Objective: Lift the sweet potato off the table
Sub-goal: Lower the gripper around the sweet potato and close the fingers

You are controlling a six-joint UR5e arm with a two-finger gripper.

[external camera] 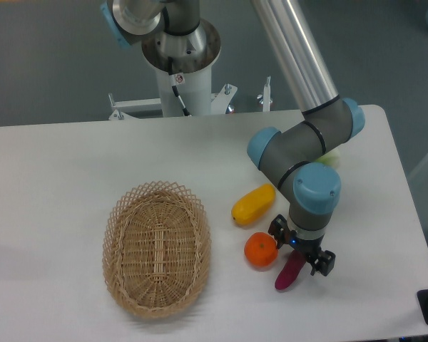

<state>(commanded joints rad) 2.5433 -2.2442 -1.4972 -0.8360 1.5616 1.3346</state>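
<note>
The sweet potato [289, 274], a small purple-magenta tuber, lies on the white table [57, 164] near its front right, just right of the round orange [260, 251]. My gripper [300, 251] hangs directly over the tuber's upper end, its dark fingers [324, 263] spread to either side of it. The jaws look open and the tuber still rests on the tabletop. The tuber's top end is hidden under the gripper.
A yellow oblong fruit [253, 203] lies just above the orange. An oval wicker basket [157, 248] stands to the left. A pale green object [330, 158] peeks out behind the arm's elbow. The table's right edge is close to the gripper.
</note>
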